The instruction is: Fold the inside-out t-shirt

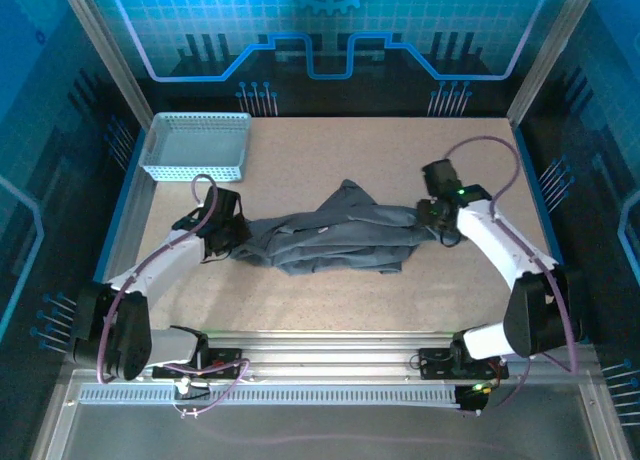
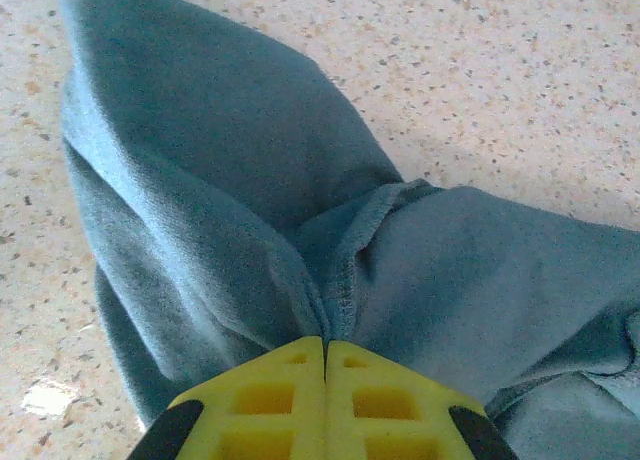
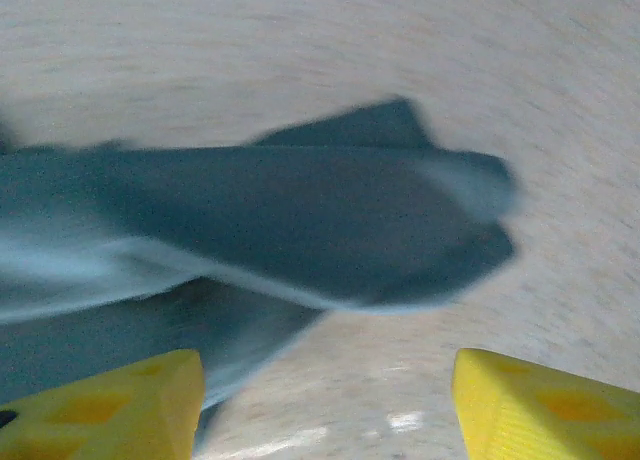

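Shows t-shirt bunched mid-bench, long axis running from left edge toward right edge. Pinches its left end in left end effector, fingers pressed together. Holds right end effector spread beside its right end.

Dark grey t-shirt, light blue mesh basket, speckled beige table, yellow fingers

A speckled beige table carries two things. A light blue mesh basket sits at its far left corner. Near the middle, the dark grey t-shirt lies crumpled in a long bunched heap running left to right, well apart from the basket.
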